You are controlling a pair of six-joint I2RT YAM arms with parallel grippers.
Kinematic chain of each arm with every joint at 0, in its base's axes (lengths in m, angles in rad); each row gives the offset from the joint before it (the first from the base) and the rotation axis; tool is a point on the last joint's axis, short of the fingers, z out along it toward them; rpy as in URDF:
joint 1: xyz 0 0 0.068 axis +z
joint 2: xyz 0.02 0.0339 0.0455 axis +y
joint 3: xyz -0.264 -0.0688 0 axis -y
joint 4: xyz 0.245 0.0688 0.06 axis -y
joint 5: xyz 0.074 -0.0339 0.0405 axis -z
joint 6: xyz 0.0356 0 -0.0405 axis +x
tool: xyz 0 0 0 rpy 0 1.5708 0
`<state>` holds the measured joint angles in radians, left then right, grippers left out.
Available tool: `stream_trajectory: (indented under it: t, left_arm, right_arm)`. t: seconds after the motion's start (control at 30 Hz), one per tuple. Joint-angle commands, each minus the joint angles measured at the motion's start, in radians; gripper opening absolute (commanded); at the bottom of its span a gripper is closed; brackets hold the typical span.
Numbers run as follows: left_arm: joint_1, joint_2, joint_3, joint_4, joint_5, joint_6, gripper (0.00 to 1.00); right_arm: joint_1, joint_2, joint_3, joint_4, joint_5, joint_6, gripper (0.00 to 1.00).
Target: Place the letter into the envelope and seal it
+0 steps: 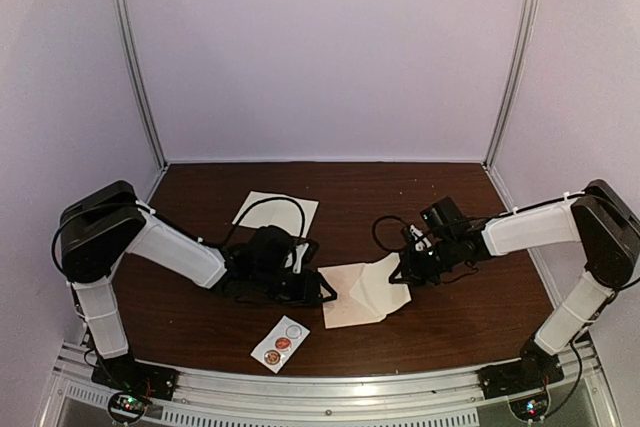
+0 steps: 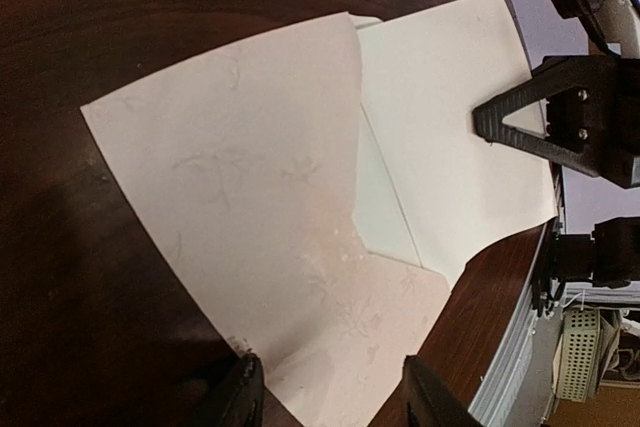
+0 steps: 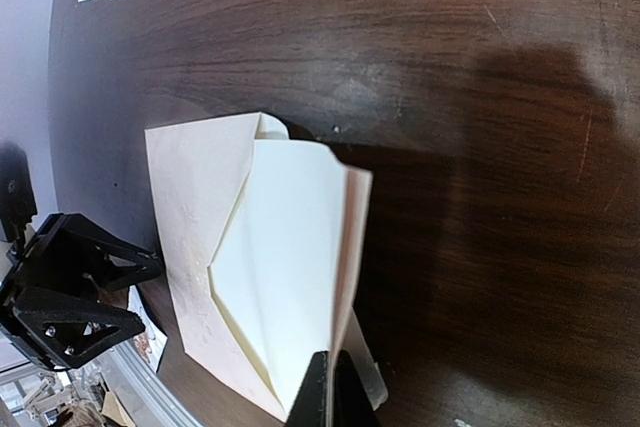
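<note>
The envelope [image 1: 362, 297] lies between left gripper [image 1: 327, 295] and right gripper [image 1: 399, 273], sheet [image 1: 280, 211] behind, sticker strip [image 1: 281, 344] before.

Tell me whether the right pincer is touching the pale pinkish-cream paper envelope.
Touching. The right wrist view shows the right pincer pinching the edge of the raised flap of the pale pinkish-cream paper envelope.

Your left gripper [image 1: 322, 293] sits low over the table [image 1: 480, 307], fingertips at the left edge of the envelope [image 1: 352, 305]. Your right gripper [image 1: 402, 269] meets the envelope's right side, where the flap [image 1: 385, 273] stands lifted off the wood. A cream sheet [image 1: 272, 215] lies flat behind your left arm, crossed by a black cable [image 1: 262, 200]. A white sticker strip [image 1: 281, 344] lies near the front edge, apart from the envelope.
</note>
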<state>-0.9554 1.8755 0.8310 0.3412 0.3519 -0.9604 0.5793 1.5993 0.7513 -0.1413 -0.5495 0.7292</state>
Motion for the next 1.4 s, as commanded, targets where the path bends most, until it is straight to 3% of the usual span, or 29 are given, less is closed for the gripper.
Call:
stream_trajectory:
  t: [0.0, 1.37]
  left_arm:
    - [-0.002, 0.024, 0.022, 0.019, 0.015, 0.014, 0.48]
    - [-0.015, 0.049, 0.039, 0.070, 0.047, 0.002, 0.45]
  right_arm:
    - [0.013, 0.014, 0.019, 0.035, -0.013, 0.013, 0.00]
    - [0.128, 0.130, 0.046, 0.232, -0.047, 0.131, 0.00]
